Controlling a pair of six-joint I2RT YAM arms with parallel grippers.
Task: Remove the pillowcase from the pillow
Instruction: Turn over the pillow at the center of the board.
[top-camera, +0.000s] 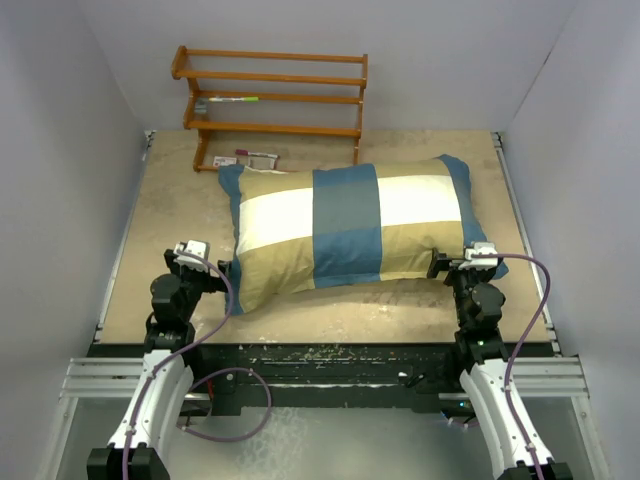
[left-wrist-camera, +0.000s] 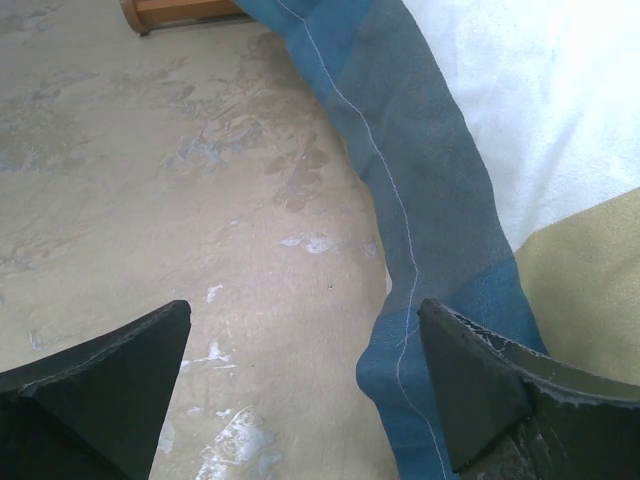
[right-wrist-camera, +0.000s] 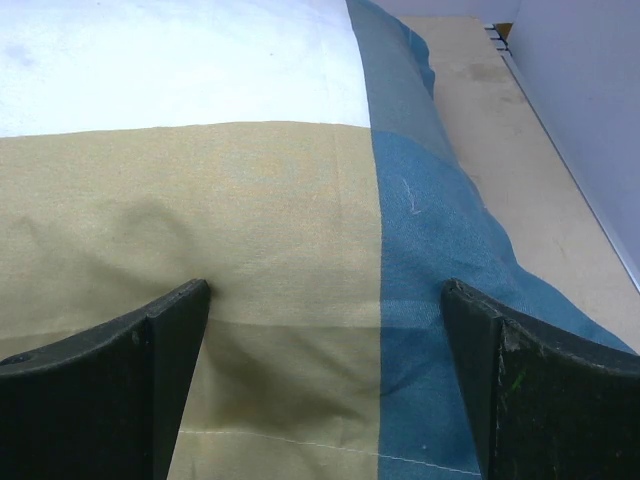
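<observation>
Pillowcase (top-camera: 350, 225) looks fully stuffed; my left gripper (left-wrist-camera: 305, 385) gapes wide at its blue left edge, right gripper (right-wrist-camera: 325, 370) likewise spread over its right end.

The pillowcase (top-camera: 350, 228) is smooth matt woven cloth; the table (left-wrist-camera: 150, 180) is rough, scuffed wood.

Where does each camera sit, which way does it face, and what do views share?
Top external: fixed above and behind the arms, looking down at the pillowcase, table and rack; both arms, left end effector and right end effector show.
Left wrist: on the left arm, facing forward along the pillowcase's blue edge; its open fingers frame the bottom.
Right wrist: on the right arm, facing forward over the pillowcase's tan and blue end; its open fingers show.
Shared: every view shows the pillowcase; top and left wrist share the rack.
</observation>
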